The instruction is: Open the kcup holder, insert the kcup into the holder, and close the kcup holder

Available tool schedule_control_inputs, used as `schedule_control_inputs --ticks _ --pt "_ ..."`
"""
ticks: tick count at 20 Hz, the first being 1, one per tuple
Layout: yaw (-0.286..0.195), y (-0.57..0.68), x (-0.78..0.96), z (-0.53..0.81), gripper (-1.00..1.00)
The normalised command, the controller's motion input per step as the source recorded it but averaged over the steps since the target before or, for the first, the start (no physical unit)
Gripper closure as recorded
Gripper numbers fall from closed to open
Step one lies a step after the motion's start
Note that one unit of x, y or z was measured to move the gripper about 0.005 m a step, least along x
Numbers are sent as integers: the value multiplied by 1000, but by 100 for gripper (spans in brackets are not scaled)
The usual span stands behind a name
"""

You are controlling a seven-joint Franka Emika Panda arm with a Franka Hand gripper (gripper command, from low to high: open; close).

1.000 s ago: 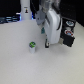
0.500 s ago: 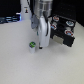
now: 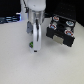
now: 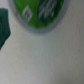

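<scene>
Gripper (image 3: 35,46) low over kcup (image 3: 33,48) on table (image 3: 20,65), beside kcup holder (image 3: 61,32); jaw state indeterminable.

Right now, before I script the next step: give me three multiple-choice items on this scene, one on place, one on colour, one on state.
1. In the exterior view, where does the kcup holder stand relative to the gripper?
A. On that view's left
B. On that view's right
C. Directly beneath it

2. What colour is the top of the kcup?
A. Green
B. Red
C. Blue

3. What is the state of the insert step?
A. The kcup sits in a holder slot
B. The kcup lies on top of the holder
C. Not yet done; the kcup is outside the holder

Answers:
1. B: the black kcup holder sits on the exterior view's right of the gripper.
2. A: the wrist view shows the kcup with a round green top.
3. C: the kcup is by the gripper's tip over the white table, apart from the holder.
</scene>
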Motion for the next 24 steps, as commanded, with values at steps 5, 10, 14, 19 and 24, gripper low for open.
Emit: schedule_control_inputs --ticks 5,10,14,19,24 --pt "-271 -213 320 -50 -100" --pt "-142 -41 127 -10 100" --pt "-5 3 9 3 100" --pt "-4 0 10 1 100" --pt "-4 103 82 442 100"
